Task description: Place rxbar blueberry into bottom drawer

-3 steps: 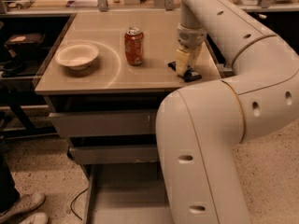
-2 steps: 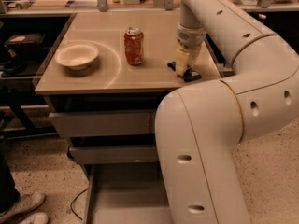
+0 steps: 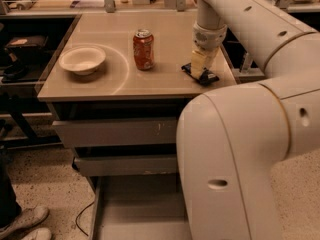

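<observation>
The rxbar blueberry [image 3: 209,77] lies flat on the tan tabletop [image 3: 150,81] near its right front corner, a dark wrapper showing at both ends. My gripper [image 3: 200,67] reaches straight down from the arm onto the middle of the bar and hides that part. The bottom drawer [image 3: 135,209] is pulled out at the foot of the cabinet, and the grey floor I can see is bare. My own arm covers the drawer's right side.
An orange-red soda can [image 3: 143,49] stands upright left of the bar. A white bowl [image 3: 82,60] sits further left. The two upper drawers [image 3: 117,131] are pushed in. A person's shoes [image 3: 25,223] and a cable [image 3: 82,216] lie on the floor at the left.
</observation>
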{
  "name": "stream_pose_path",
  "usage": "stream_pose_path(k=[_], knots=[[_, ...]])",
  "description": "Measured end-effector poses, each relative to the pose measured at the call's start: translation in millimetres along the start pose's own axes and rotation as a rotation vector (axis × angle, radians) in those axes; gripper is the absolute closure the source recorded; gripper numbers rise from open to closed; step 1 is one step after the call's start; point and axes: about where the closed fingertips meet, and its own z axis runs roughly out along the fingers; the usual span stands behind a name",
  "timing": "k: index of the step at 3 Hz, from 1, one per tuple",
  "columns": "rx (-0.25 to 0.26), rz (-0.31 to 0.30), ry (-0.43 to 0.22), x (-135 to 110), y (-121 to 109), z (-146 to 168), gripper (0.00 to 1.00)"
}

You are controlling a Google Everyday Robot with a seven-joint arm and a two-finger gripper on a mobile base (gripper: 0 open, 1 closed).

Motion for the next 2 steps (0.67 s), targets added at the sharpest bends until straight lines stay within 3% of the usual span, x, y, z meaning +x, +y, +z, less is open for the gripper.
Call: stream_pose_path(k=[1, 2], knots=[[-0.015, 0.050, 0.014, 41.0, 16.8, -9.8, 1.00], [-0.083, 0.075, 0.034, 85.1, 45.3, -0.4, 1.00]])
